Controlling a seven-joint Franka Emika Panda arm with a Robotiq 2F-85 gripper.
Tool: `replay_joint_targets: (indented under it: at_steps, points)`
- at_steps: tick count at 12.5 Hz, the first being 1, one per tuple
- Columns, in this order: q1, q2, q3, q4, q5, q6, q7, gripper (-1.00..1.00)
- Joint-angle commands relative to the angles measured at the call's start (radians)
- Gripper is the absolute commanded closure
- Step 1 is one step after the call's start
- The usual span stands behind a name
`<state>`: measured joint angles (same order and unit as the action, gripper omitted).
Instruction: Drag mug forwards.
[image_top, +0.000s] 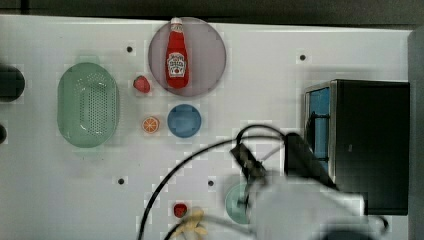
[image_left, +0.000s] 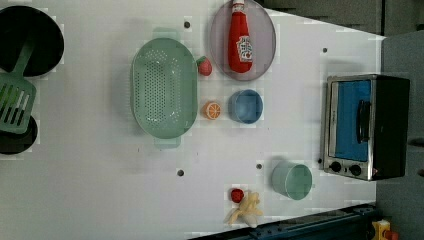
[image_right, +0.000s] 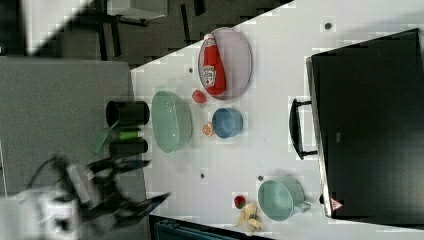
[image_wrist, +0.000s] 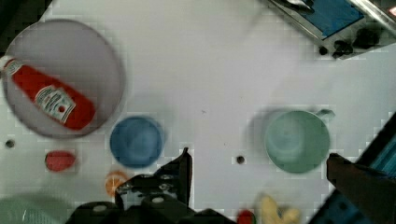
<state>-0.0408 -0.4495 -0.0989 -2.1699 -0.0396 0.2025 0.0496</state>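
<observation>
The mug (image_left: 292, 180) is small, teal-green and upright, with a short handle nub (image_right: 305, 205). It stands near the table's edge, beside the toaster oven. In the top view the mug (image_top: 234, 202) is partly covered by my blurred arm (image_top: 300, 210), which hangs above it. In the wrist view the mug (image_wrist: 297, 141) lies well below my gripper (image_wrist: 259, 156). The gripper is open, its two dark fingers (image_wrist: 184, 168) stand far apart, and nothing is held.
A toaster oven (image_left: 365, 127) stands beside the mug. A banana (image_left: 246, 210) and a small red fruit (image_left: 237, 195) lie close by. Further off are a blue cup (image_left: 245, 106), an orange slice (image_left: 212, 110), a colander (image_left: 162, 87) and a ketchup bottle (image_left: 239, 37) on a plate (image_left: 265, 30).
</observation>
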Motion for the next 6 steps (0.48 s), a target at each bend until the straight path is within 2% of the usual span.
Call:
replay_joint_targets:
  at_steps: [1,6]
  points:
    - [-0.015,0.115,-0.038,-0.155,0.011,0.139,0.044,-1.0]
    - [-0.039,0.285,-0.087,-0.28,0.011,0.432,0.285,-1.0]
